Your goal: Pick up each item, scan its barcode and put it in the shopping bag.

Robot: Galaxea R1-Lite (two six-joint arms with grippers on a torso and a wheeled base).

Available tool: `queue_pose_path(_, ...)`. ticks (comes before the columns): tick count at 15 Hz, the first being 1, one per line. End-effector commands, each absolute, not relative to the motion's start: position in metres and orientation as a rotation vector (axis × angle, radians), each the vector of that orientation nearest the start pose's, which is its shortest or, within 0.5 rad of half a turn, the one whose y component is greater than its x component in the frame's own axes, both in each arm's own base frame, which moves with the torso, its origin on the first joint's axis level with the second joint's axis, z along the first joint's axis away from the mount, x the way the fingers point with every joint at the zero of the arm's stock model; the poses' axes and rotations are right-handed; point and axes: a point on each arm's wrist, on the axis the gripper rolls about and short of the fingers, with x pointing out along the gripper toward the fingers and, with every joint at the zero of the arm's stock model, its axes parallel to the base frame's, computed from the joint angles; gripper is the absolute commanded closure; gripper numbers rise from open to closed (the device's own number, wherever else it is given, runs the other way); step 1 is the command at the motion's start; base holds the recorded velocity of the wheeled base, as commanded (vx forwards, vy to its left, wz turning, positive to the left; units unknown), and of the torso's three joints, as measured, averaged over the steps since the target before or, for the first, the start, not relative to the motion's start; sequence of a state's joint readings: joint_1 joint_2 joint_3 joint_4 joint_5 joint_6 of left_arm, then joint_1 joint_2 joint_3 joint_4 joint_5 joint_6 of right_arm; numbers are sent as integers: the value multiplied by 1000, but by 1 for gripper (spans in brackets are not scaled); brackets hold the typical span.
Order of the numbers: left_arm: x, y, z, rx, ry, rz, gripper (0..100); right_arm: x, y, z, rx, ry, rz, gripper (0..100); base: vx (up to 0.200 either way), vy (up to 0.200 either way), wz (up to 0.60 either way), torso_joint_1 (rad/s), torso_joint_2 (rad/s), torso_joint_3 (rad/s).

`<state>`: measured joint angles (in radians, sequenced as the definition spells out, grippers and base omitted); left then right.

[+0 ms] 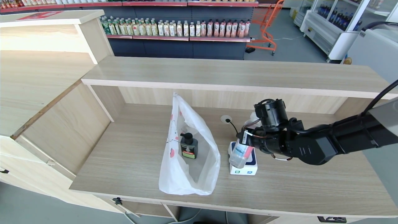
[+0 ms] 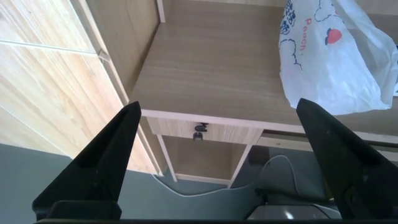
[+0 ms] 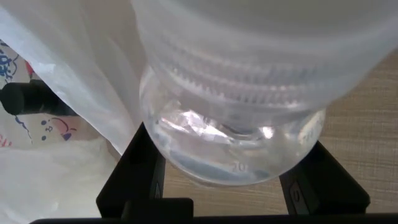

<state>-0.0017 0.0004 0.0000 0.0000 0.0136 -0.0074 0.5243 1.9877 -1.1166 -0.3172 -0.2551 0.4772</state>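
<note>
You're at a pale wood counter (image 1: pixel 295 186) with a raised ledge behind it. Beyond that are shelves of bottled drinks (image 1: pixel 177 28), an orange cart (image 1: pixel 266 25) and glass-fronted coolers (image 1: pixel 335 18). The white shopping bag (image 1: pixel 178 174) stands open on the counter with a dark pump bottle (image 1: pixel 189 146) inside, and the scanner (image 1: pixel 245 168) sits just right of it. Your right gripper (image 1: pixel 248 140) is clamped on a clear bottle (image 1: pixel 239 155) over the scanner — long axis near upright and leaning, with what looks like its base end pointing down. Your left gripper (image 2: pixel 217 109) hangs off the counter's front edge — jaws spread wide, holding nothing.
</note>
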Motion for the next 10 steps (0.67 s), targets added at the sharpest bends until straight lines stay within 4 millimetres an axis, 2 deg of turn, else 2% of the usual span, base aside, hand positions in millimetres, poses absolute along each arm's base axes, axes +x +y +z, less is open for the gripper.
queue_pose_path(1,-23,0,75,-8,0,12,0,330,184,135,245,570,123,100,0,0,0,0,0,0)
queue_pose_path(3,-23,0,75,-8,0,12,0,331,182,138,225,567,72,100,0,0,0,0,0,0)
queue_pose_path(10,-23,0,75,-8,0,14,0,332,181,137,187,555,52,100,0,0,0,0,0,0)
